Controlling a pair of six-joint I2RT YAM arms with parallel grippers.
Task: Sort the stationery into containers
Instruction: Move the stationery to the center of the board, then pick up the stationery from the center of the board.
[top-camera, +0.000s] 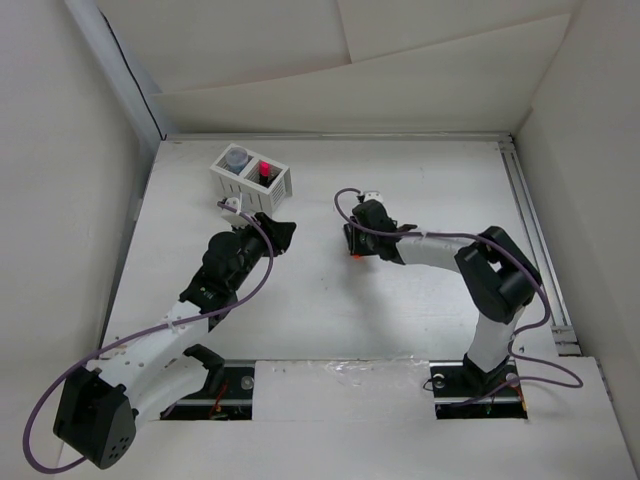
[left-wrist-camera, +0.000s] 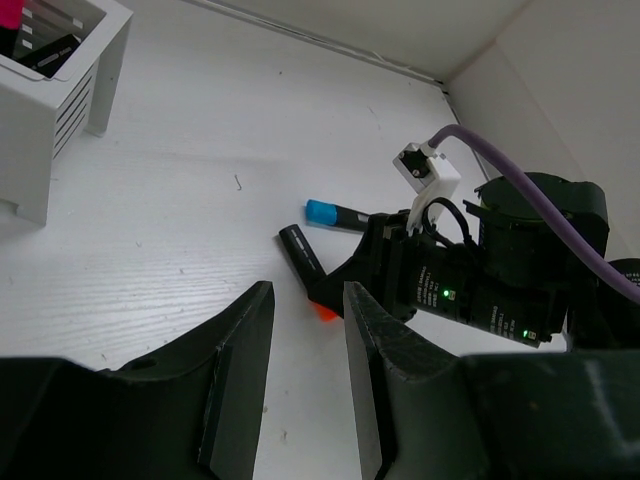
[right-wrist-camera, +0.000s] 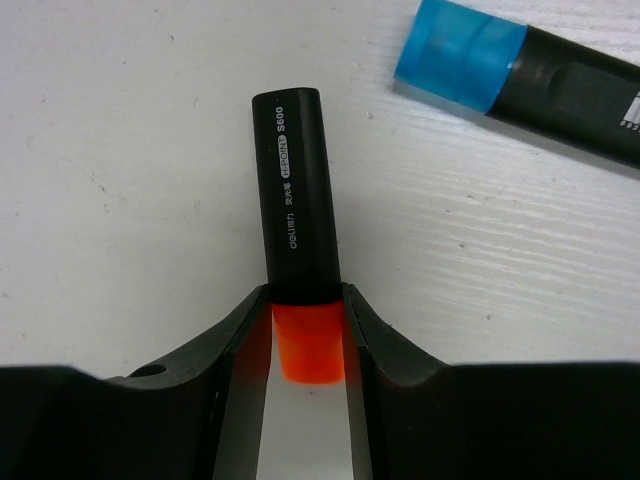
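The right arm (top-camera: 495, 275) rises from its base, bends at a high elbow, and stretches its forearm left across the middle of the worktop (top-camera: 400, 180). Its wrist is tipped down so the right gripper (right-wrist-camera: 308, 340) sits low at the surface. That gripper's fingers (right-wrist-camera: 235, 350) are closed in on the orange marker (right-wrist-camera: 297, 190), pinching it at the orange cap end. The black barrel sticks out ahead of them along the worktop. Whether the marker is lifted clear of the surface cannot be told. The blue marker (right-wrist-camera: 520, 75) lies just beside it, apart from it and outside the fingers, slanted on the worktop.

The left arm (top-camera: 150, 350) runs from the near-left corner diagonally up and to the right. The left gripper (left-wrist-camera: 305, 380) hangs above the worktop just in front of the box (top-camera: 250, 178). It points toward the right gripper and the two markers. Its fingers are spread with a clear gap and nothing between them.

The box stands at the far left. A grey-blue roll (top-camera: 237, 157) is in its left compartment and a pink marker (top-camera: 265, 170) stands upright in its right one.
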